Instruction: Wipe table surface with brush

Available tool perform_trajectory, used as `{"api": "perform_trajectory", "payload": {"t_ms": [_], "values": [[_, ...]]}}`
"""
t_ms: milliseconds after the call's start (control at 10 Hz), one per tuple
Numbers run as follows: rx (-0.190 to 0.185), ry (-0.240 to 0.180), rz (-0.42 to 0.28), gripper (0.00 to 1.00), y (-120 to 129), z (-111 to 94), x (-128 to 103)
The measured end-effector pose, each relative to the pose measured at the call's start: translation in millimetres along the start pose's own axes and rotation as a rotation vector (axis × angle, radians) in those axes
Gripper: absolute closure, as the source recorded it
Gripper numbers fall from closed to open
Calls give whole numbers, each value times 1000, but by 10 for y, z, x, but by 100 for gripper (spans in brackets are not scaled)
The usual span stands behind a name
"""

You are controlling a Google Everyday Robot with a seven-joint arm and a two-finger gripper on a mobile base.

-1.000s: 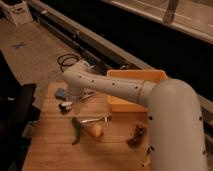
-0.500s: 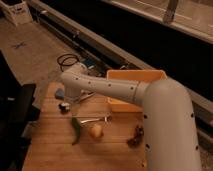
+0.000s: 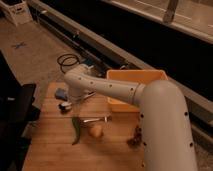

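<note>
I have the claw [image 3: 76,97] low over the brush [image 3: 66,105] at the far end of the counter [image 3: 55,147], cannot tell whether it grips, and judge the wiping step needs a confirmed hold before sweeping.

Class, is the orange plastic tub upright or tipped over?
Upright: the orange rectangular plastic tub shows its open top. The robot's tool hangs left of it, above the light wooden tabletop.
</note>
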Motion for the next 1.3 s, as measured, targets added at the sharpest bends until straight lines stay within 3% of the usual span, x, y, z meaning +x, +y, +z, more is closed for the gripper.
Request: {"api": "perform_trajectory", "payload": {"t_ms": [200,800,1000,1300], "values": [[-27,6,34,35,-38,141,137],[-65,63,49,35,-304,204,418],[-63,63,44,35,-425,238,546],[-29,37,17,35,-554,279,610]]}}
